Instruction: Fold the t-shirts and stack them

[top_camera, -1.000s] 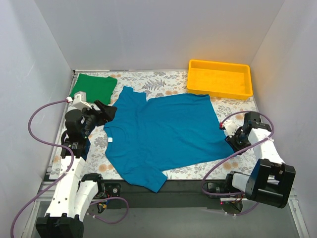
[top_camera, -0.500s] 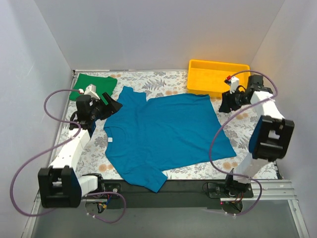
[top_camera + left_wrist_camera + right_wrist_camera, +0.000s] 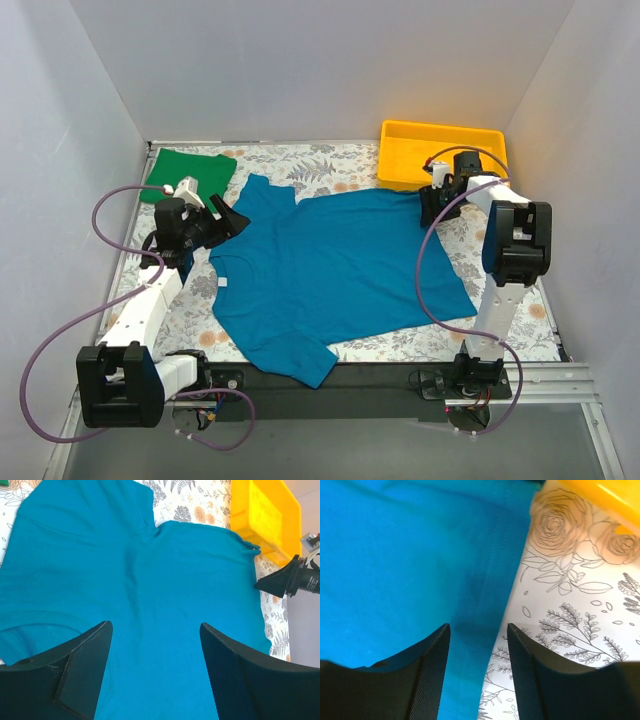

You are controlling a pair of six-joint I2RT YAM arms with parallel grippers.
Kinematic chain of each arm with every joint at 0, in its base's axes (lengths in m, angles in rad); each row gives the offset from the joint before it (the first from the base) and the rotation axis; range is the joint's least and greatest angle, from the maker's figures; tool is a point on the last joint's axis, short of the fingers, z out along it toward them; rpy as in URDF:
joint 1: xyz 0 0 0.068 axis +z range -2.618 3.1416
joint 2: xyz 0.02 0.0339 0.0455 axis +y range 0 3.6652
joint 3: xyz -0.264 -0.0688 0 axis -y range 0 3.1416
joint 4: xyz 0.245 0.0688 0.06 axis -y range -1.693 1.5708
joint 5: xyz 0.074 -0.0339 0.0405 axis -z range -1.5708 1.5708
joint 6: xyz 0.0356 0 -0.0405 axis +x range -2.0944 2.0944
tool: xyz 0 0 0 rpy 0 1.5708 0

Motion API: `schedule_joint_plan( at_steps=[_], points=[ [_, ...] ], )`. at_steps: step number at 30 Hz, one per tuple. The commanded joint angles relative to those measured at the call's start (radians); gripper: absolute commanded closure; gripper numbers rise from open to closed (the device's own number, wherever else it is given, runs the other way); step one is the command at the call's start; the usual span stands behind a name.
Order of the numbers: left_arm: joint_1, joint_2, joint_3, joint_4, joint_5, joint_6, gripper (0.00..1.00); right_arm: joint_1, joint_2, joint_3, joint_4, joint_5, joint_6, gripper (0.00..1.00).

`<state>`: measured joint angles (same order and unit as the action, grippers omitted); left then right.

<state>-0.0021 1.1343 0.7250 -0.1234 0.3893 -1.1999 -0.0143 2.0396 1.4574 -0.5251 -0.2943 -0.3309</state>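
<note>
1. Top external view gives you the teal-blue t-shirt spread flat across the middle of the floral table. Its collar is toward the left arm and its hem toward the right arm. One sleeve points to the far side and the other reaches over the near edge.
2. You find the green t-shirt folded into a compact rectangle in the far left corner. It lies apart from the teal-blue one and is not stacked with it.
3. You see the yellow tray in the far right corner, with the teal-blue shirt's far hem corner just beside its near wall.
4. Your left gripper is at the shirt's left edge, between the far sleeve and the collar. The left wrist view shows its fingers spread wide, with teal cloth filling the gap between them. The tips do not touch the fabric.
5. Your right gripper is at the far hem corner, just beside the tray. In the right wrist view its fingers stand apart and the hem edge runs up between them. One finger is over teal cloth, the other over bare floral pattern.
6. The left wrist view also catches your right gripper at the picture's right edge, near the hem corner and the tray.
</note>
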Motion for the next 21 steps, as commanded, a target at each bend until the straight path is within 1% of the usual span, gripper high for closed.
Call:
schedule_joint_plan(
  at_steps=[1, 4, 6, 7, 9, 10, 12, 13, 18, 19, 20, 21],
  points=[
    [0.001, -0.039, -0.015, -0.010, 0.011, 0.023, 0.31, -0.009, -0.016, -0.054, 0.031, 0.057, 0.021, 0.44],
    [0.001, -0.051, -0.018, -0.015, 0.010, 0.028, 0.31, -0.007, -0.024, -0.092, 0.028, 0.067, 0.006, 0.48],
    [0.001, -0.059, -0.024, -0.018, 0.010, 0.028, 0.31, -0.007, -0.030, -0.109, 0.014, 0.061, -0.008, 0.54],
    [0.001, -0.062, -0.025, -0.018, 0.011, 0.028, 0.31, -0.007, -0.033, -0.120, 0.001, 0.055, -0.028, 0.63],
    [0.001, -0.073, -0.033, -0.019, 0.011, 0.030, 0.31, -0.007, -0.048, -0.140, -0.045, 0.038, -0.051, 0.75],
    [0.001, -0.079, -0.035, -0.022, 0.010, 0.031, 0.31, -0.007, -0.058, -0.153, -0.053, 0.038, -0.075, 0.86],
    [0.001, -0.096, -0.036, -0.028, 0.006, 0.036, 0.31, -0.009, -0.100, -0.213, -0.070, 0.072, -0.102, 0.96],
    [0.001, -0.100, -0.038, -0.031, 0.005, 0.037, 0.31, -0.010, -0.117, -0.239, -0.075, 0.089, -0.114, 0.99],
    [0.001, -0.120, -0.044, -0.033, 0.008, 0.039, 0.31, -0.030, -0.255, -0.411, -0.096, 0.164, -0.218, 0.99],
    [0.001, -0.120, -0.044, -0.032, 0.008, 0.037, 0.31, -0.033, -0.274, -0.423, -0.098, 0.172, -0.227, 0.96],
    [0.001, -0.120, -0.045, -0.032, 0.011, 0.037, 0.31, -0.039, -0.303, -0.431, -0.098, 0.172, -0.234, 0.91],
    [0.001, -0.120, -0.045, -0.030, 0.013, 0.037, 0.31, -0.055, -0.315, -0.425, -0.099, 0.166, -0.237, 0.77]
  ],
)
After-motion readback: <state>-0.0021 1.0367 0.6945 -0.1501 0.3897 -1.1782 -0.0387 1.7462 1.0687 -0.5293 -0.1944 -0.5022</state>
